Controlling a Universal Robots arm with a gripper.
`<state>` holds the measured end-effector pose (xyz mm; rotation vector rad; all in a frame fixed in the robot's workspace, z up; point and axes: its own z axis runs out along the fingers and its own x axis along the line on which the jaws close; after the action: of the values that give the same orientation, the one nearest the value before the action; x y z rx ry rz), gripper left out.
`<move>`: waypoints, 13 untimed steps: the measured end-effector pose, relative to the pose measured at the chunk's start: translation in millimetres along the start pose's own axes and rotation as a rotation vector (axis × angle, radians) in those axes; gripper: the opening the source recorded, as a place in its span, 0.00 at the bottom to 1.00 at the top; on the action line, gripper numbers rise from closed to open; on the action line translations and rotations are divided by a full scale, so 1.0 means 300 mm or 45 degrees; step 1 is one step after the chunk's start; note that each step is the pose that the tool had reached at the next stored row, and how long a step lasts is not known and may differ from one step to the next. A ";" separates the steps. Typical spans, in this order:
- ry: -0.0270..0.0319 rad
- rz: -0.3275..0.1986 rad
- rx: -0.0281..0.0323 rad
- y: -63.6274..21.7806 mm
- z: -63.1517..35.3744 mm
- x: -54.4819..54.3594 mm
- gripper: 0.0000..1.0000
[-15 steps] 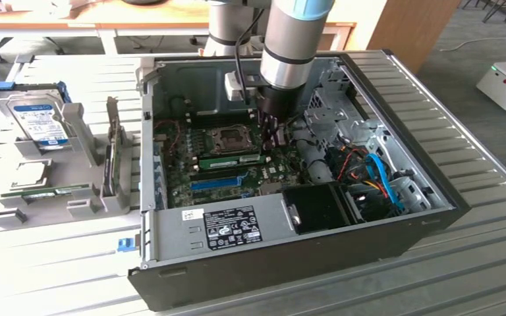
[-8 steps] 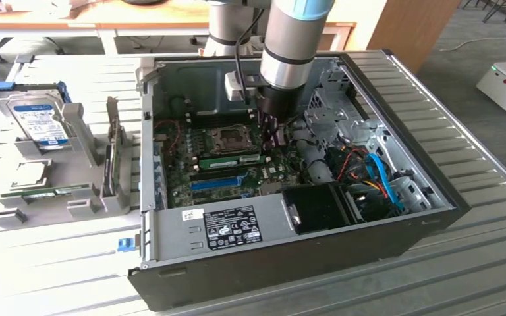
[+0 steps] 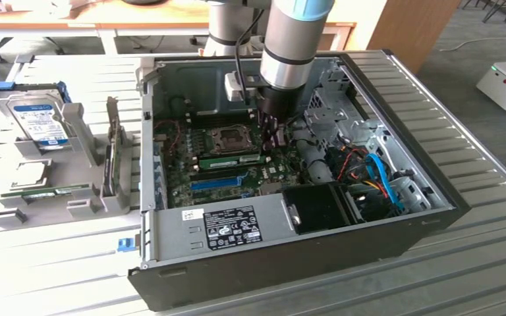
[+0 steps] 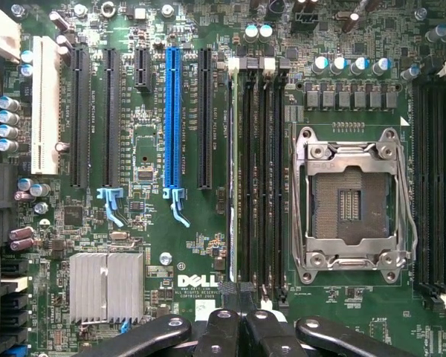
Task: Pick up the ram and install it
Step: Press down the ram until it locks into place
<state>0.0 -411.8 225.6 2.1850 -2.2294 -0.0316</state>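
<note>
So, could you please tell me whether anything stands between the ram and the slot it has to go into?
Nothing visible does: the ram already stands on edge, seated in the motherboard, with the shut gripper right over one end.

Matt green board (image 4: 201, 245) with glossy blue plastic slot (image 4: 172, 119) and black plastic slots (image 4: 80, 115). Shiny bare-metal socket frame (image 4: 353, 204). Ribbed, brushed-metal heatsink (image 4: 106, 286). Dull grey sheet-metal case (image 3: 262, 227) bearing a paper label (image 3: 242, 225). Ridged pale metal counter (image 3: 473, 138). Smooth silver-and-blue arm (image 3: 292, 39). Matt black gripper (image 4: 234, 331). Green ram (image 3: 234, 160), semi-gloss.
</note>
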 end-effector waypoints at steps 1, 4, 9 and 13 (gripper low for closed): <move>0.0001 0.000 0.0000 0.000 0.000 0.000 0.11; 0.0002 0.000 -0.0001 0.000 0.000 0.000 0.11; 0.0001 0.000 0.0000 0.000 0.002 0.000 0.11; 0.0001 0.000 0.0000 0.000 0.002 0.000 0.11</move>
<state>0.0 -411.8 224.9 2.1849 -2.2294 -0.0315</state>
